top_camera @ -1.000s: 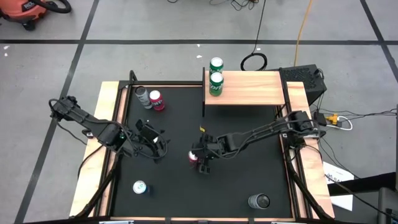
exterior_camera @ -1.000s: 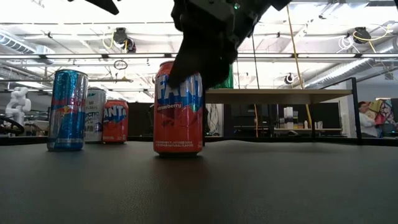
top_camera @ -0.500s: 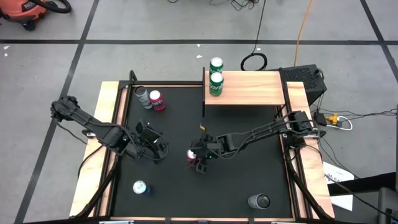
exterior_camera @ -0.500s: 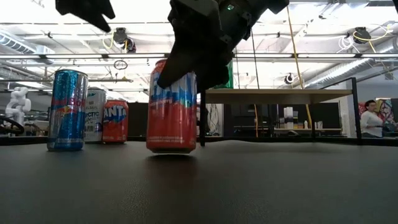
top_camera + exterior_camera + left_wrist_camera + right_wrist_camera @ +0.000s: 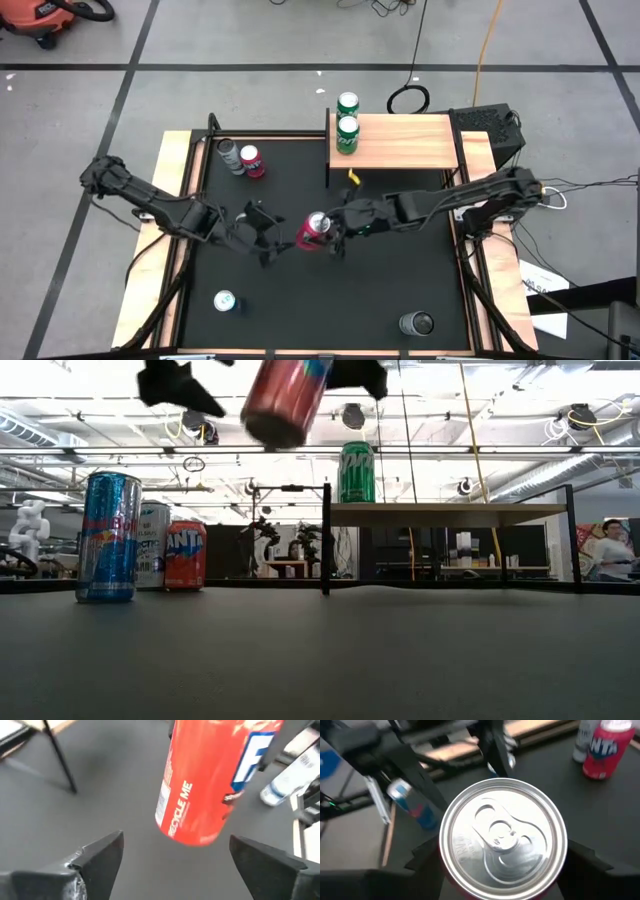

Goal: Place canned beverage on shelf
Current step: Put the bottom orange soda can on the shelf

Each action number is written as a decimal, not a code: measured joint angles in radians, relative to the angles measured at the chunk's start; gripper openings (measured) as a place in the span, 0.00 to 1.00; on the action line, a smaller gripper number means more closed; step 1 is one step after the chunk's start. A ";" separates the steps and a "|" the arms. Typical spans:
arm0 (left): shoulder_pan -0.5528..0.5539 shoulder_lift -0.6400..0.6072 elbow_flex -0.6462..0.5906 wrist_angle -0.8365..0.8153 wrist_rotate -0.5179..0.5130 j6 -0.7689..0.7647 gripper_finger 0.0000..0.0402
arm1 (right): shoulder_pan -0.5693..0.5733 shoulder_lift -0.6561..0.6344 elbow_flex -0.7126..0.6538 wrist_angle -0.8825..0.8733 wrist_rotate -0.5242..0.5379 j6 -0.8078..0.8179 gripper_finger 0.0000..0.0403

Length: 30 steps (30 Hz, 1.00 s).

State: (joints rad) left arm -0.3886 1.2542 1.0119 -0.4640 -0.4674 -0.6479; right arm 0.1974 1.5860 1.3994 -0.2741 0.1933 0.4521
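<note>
Red Fanta can (image 5: 314, 230) lifted clear of the black mat (image 5: 400, 290), tilted, clamped in the right gripper (image 5: 330, 235) near mat centre. Open mat between it and the shelf (image 5: 400, 140), where two green cans (image 5: 347, 133) crowd the left edge. Left gripper (image 5: 268, 238) just beside, fingers spread, holding nothing.

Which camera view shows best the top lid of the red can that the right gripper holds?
The right wrist view: the red can's lid fills it, pull tab clear. The high view shows the lid small and tilted, held by the right gripper. The low and left wrist views show only its side and bottom.
</note>
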 joint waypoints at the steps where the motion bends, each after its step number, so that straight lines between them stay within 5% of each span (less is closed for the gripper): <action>1: 0.016 0.005 0.000 0.029 0.011 0.028 0.92 | 0.000 -0.013 0.000 0.000 0.010 0.000 0.70; 12: 0.151 0.112 -0.001 0.332 0.299 0.183 0.95 | 0.007 -0.039 0.000 0.011 0.015 -0.032 0.70; 18: 0.167 0.126 -0.001 0.329 0.325 0.161 0.92 | 0.027 -0.039 0.000 0.015 0.021 -0.029 0.70; 24: 0.166 0.126 -0.001 0.328 0.342 0.195 0.78 | 0.033 -0.040 0.000 0.015 0.018 -0.010 0.71; 30: 0.182 0.125 -0.001 0.330 0.344 0.204 0.72 | 0.026 -0.040 0.000 0.014 0.017 0.009 0.81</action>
State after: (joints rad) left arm -0.2066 1.3796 1.0107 -0.1341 -0.1229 -0.4444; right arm 0.2237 1.5463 1.3998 -0.2602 0.2108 0.4612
